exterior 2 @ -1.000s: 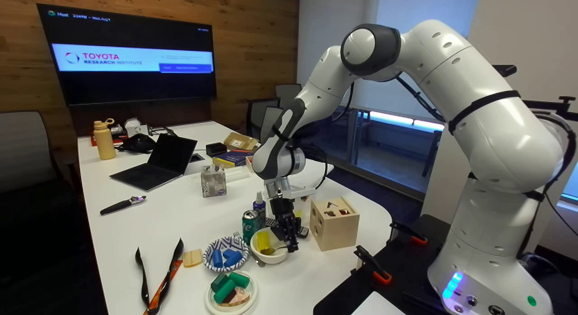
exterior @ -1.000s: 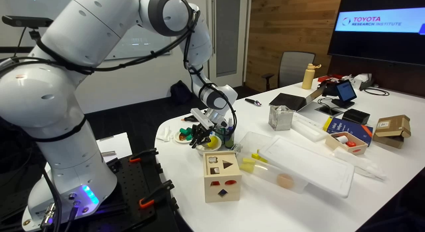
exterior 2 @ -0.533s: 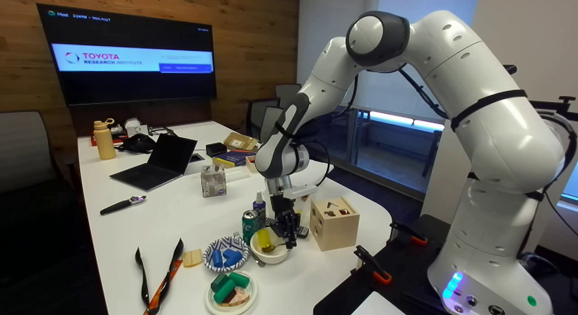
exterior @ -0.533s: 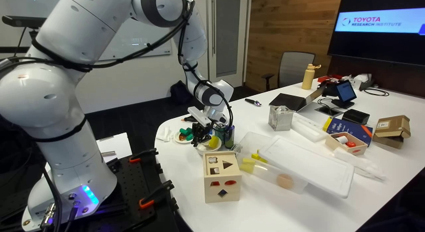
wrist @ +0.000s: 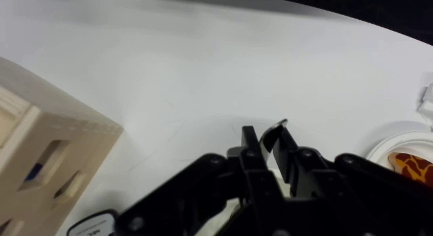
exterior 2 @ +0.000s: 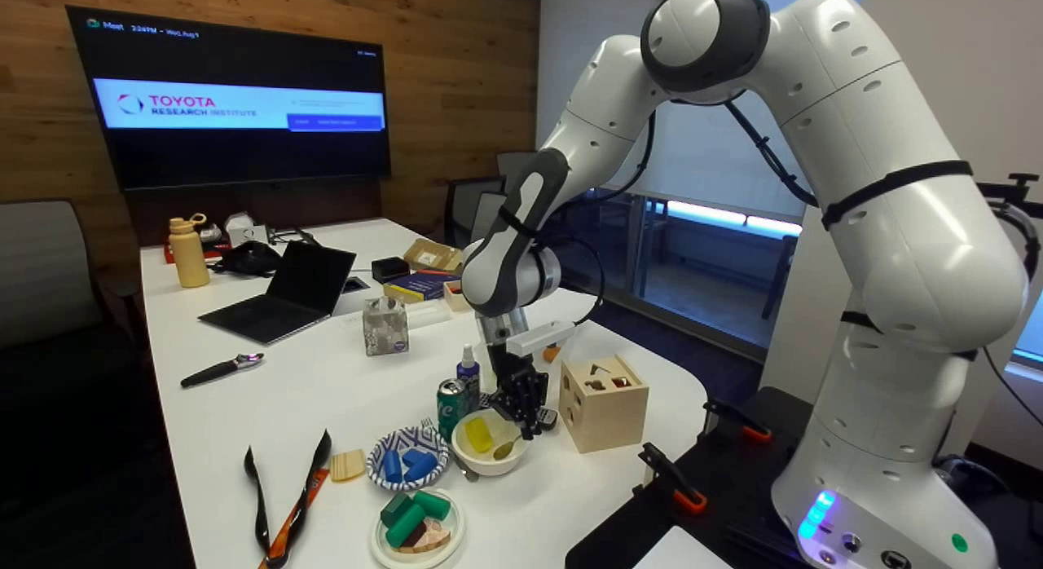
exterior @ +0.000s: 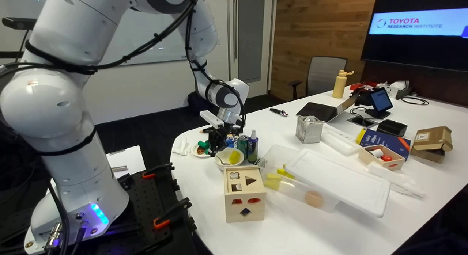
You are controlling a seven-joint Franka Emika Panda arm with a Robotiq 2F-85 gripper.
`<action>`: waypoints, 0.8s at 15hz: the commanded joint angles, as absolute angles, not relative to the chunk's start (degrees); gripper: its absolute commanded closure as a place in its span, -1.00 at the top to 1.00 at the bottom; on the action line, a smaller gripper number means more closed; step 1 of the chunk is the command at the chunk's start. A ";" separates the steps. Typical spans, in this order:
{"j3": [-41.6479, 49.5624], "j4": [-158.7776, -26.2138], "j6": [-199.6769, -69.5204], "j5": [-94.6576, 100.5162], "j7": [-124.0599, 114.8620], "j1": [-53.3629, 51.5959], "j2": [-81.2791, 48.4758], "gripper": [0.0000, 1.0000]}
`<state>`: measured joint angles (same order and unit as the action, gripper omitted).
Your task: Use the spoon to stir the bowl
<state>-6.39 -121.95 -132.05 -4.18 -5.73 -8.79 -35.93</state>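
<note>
One bowl (exterior 2: 487,469) is sitting on the table (exterior 2: 326,402), containing one yellow block (exterior 2: 478,434) and the head of one spoon (exterior 2: 503,451); one claw (wrist: 268,133) is pinching the spoon's handle, jaws nearly together. One can (exterior 2: 450,408) is standing nearby.

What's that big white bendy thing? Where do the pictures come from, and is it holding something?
It's a robot arm with a black hand that pinches things. Two cameras out in the room look at it from different places; the close-up picture comes from a camera on its wrist, peering down past the hand.

Yes, the hand is pinching a spoon, with the scoop end inside a pale bowl, where a yellow block lies too. Its job is to stir.

Around it on the white table are a wooden shape-sorting cube, a green soda can, a spray bottle, a patterned bowl of blue blocks and a plate with green blocks.
</note>
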 commanded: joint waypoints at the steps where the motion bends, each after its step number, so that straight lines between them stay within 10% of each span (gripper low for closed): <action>1: -3.51 -124.00 -130.07 -1.28 -12.20 -11.70 -32.88 -0.91; 9: -2.73 -123.42 -130.02 -0.38 -11.76 -11.23 -33.92 -0.91; 10: -2.83 -123.37 -129.91 -0.51 -11.60 -11.13 -33.94 -0.25; 12: -3.15 -123.34 -129.96 -0.80 -11.19 -10.98 -33.90 0.01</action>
<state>-3.04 -122.75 -131.22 -1.30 -10.73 -11.00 -35.06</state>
